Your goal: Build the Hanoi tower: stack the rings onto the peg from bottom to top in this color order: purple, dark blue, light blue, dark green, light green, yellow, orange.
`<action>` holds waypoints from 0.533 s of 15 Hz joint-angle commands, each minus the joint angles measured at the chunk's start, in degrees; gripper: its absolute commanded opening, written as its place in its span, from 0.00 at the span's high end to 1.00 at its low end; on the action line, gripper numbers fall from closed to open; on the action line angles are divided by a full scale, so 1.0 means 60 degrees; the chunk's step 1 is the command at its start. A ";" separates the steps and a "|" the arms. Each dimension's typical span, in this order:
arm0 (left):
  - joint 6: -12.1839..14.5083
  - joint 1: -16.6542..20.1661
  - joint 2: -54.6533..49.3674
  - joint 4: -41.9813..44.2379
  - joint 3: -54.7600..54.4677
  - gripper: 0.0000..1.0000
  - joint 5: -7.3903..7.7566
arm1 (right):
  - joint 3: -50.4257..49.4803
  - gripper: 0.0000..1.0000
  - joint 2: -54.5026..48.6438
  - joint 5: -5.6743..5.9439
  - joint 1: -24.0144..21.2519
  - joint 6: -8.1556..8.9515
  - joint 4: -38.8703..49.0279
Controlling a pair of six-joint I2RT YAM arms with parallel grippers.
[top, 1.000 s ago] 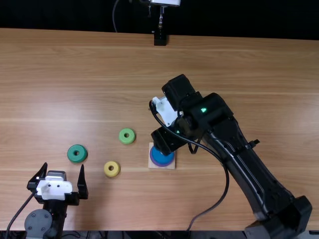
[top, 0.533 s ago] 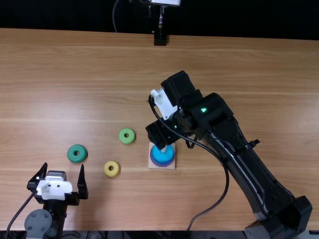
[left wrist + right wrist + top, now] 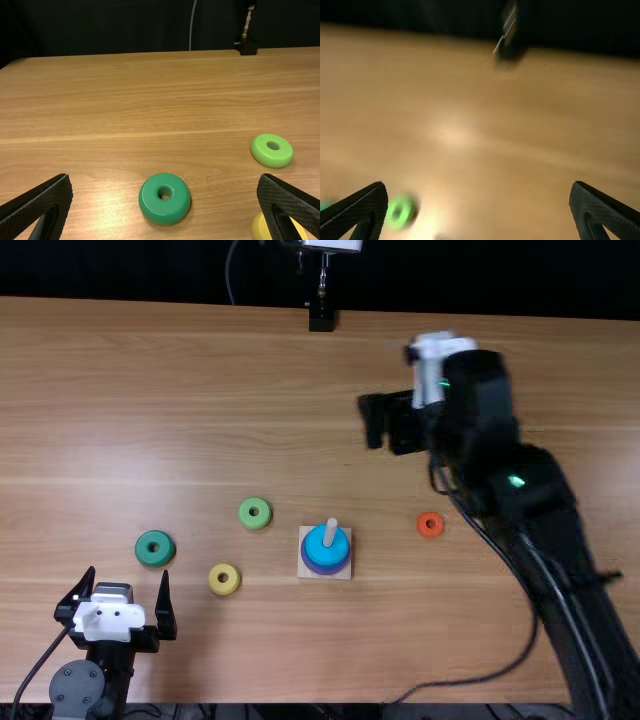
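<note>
Swung up and rightward off the peg (image 3: pixel 331 530), the right gripper (image 3: pixel 478 186) is spread wide, empty. Dark green ring (image 3: pixel 147 556) (surely next) sits lower left in the top view, just above the left gripper (image 3: pixel 128 574), equally wide and empty, and nearer; yellow ring (image 3: pixel 217 587) lies apart rightward, leaving finger room.

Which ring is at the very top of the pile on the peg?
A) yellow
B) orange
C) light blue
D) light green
C, because the light blue ring is the highest one around the peg, with the purple ring lower down.
</note>
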 commanded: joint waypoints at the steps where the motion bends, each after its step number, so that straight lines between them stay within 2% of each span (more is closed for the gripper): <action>1: -0.0066 -0.0002 -0.0115 -0.0112 -0.0521 0.00 -0.0064 | -0.1282 0.00 -0.1100 0.0380 -0.0236 0.0068 0.0987; 2: -0.0066 -0.0002 -0.0115 -0.0112 -0.0521 0.00 -0.0064 | -0.2454 0.00 -0.2125 0.0380 -0.0529 -0.0265 0.2077; 3: -0.0066 -0.0002 -0.0115 -0.0112 -0.0521 0.00 -0.0064 | -0.3523 0.00 -0.3180 0.0398 -0.0822 -0.0476 0.2991; 4: -0.0066 -0.0002 -0.0115 -0.0112 -0.0521 0.00 -0.0064 | -0.4490 0.00 -0.4132 0.0398 -0.1056 -0.0494 0.3782; 6: -0.0066 -0.0002 -0.0115 -0.0112 -0.0521 0.00 -0.0064 | -0.6174 0.00 -0.5978 0.0398 -0.1437 -0.0564 0.4450; 8: -0.0066 -0.0002 -0.0115 -0.0112 -0.0521 0.00 -0.0064 | -0.7668 0.00 -0.7663 0.0363 -0.2653 -0.0582 0.4415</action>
